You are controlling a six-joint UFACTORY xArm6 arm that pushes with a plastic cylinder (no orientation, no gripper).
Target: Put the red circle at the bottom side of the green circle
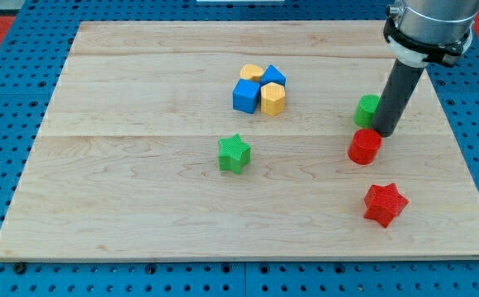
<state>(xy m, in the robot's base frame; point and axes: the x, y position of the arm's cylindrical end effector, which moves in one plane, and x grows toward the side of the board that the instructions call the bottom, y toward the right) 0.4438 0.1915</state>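
Observation:
The red circle (pixel 364 147) lies on the wooden board at the view's right. The green circle (pixel 367 109) sits just above it, partly hidden behind my rod. My tip (pixel 386 132) stands at the upper right edge of the red circle, touching or nearly touching it, and just right of and below the green circle. The two circles are close, nearly touching.
A red star (pixel 385 205) lies below the red circle. A green star (pixel 234 153) is near the board's middle. A cluster of two blue blocks (pixel 245 96) and two yellow blocks (pixel 272 98) sits at the upper middle. The board's right edge (pixel 471 165) is close.

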